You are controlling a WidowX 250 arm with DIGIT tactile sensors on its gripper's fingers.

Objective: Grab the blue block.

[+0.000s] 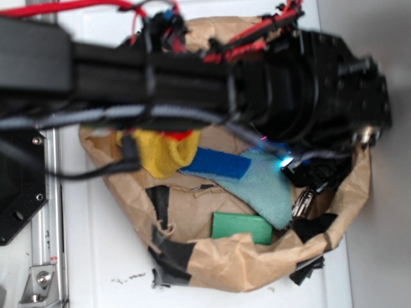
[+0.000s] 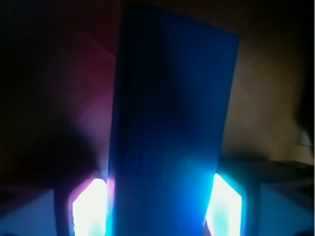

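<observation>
The blue block [image 2: 170,128] stood between the two glowing fingers [image 2: 88,209] in the wrist view, filling the gap. The fingers seemed to be grasping it, one on each side. From outside, the arm hid that spot, just past the teal cloth [image 1: 257,186]. To do it well, I think the fingers should squeeze evenly and lift straight up, slowly.

A bulky matte black robot arm [image 1: 192,83] of boxy links and a ribbed round wrist carries red cables [image 1: 257,32] and grey cables [image 1: 128,114].
</observation>
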